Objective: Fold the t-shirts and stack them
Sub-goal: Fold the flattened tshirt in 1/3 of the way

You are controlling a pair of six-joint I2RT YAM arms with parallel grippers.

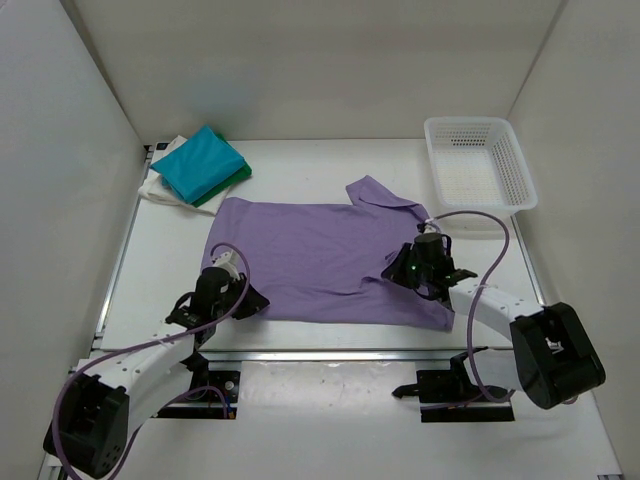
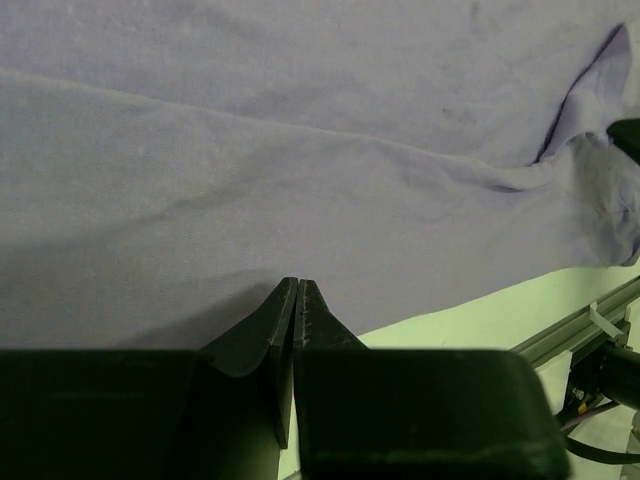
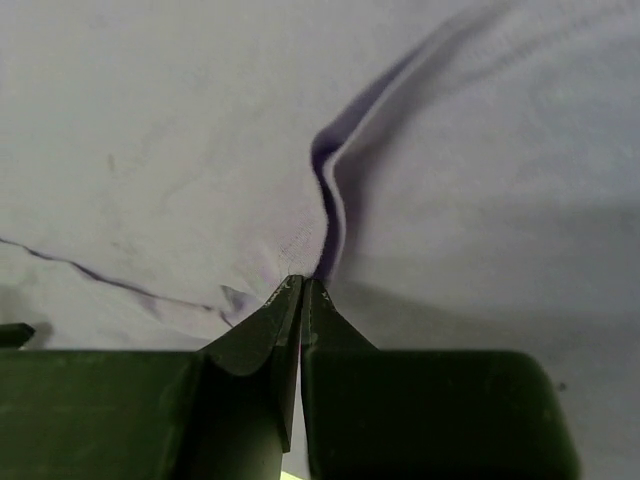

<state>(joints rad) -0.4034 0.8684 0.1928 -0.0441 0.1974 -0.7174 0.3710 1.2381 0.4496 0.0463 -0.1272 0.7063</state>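
A lavender-purple t-shirt [image 1: 320, 250] lies spread flat mid-table, one sleeve turned up at its far right. My left gripper [image 1: 258, 299] is at its near left edge, shut with nothing between the tips [image 2: 298, 283]. My right gripper [image 1: 394, 272] is on the shirt's right side, shut on a pinch of cloth [image 3: 302, 280] that puckers into a ridge above the tips. At the back left, a folded teal t-shirt [image 1: 200, 163] tops a dark green one [image 1: 236, 179] and a white one [image 1: 160, 187].
A white plastic lattice basket [image 1: 476, 123] stands at the back right corner. White walls close in the table on the left, back and right. A metal rail [image 2: 590, 322] runs along the near edge, with bare tabletop [image 2: 480, 320] beside the shirt's hem.
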